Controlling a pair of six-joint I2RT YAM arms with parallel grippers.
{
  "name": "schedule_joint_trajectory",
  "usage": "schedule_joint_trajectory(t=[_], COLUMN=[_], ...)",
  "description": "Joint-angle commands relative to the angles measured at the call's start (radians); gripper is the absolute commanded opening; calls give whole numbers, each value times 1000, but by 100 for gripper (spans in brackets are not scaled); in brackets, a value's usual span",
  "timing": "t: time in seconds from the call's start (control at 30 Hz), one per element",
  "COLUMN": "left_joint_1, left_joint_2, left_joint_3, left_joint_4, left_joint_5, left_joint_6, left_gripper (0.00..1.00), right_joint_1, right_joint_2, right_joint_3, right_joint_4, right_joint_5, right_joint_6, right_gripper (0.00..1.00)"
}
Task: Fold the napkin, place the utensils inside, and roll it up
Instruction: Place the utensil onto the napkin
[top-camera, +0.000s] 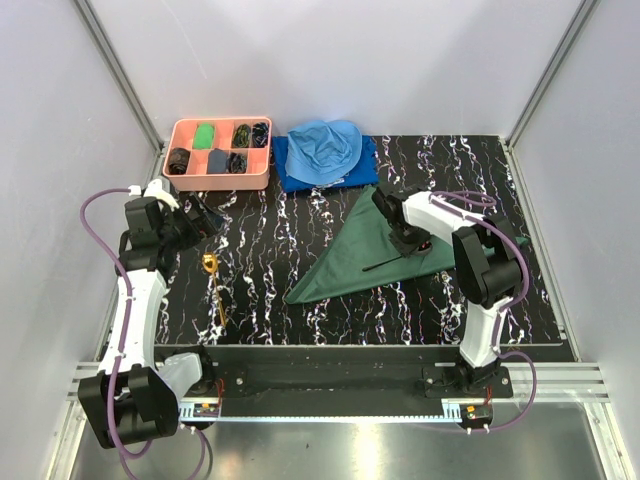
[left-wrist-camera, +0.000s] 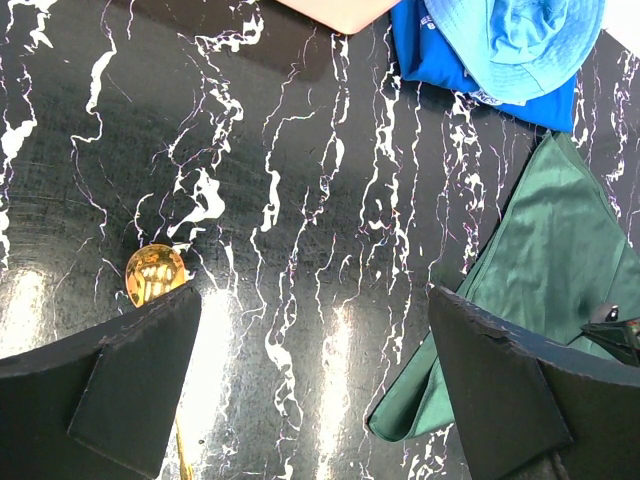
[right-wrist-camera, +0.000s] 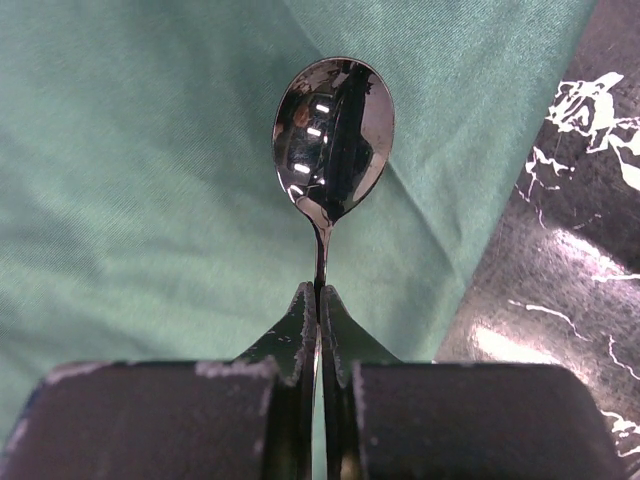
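Observation:
The dark green napkin lies folded into a triangle right of the table's middle; it also shows in the left wrist view and the right wrist view. My right gripper is over it, shut on the thin handle of a dark shiny spoon, whose handle sticks out to the left. A gold spoon lies on the table at the left, its round bowl beside my left finger. My left gripper is open and empty above the table.
A pink tray with several small dark and green items stands at the back left. A light blue hat lies on a royal-blue cloth at the back middle. White walls enclose the black marbled table.

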Motion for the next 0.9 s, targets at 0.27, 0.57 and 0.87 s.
schedule_joint_trajectory(t=[0.27, 0.57, 0.87], left_joint_1=[-5, -8, 2], left_joint_2=[-10, -9, 24], left_joint_3=[3, -1, -20], left_joint_4=[38, 38, 16], left_joint_5=[30, 20, -80], left_joint_6=[10, 15, 33], left_gripper=[99, 99, 99], right_joint_1=[-18, -19, -19], right_joint_2=[45, 32, -144], right_joint_3=[61, 54, 11], right_joint_4=[-30, 7, 194], right_joint_5=[48, 38, 41], right_joint_6=[63, 48, -185], right_gripper=[0, 21, 89])
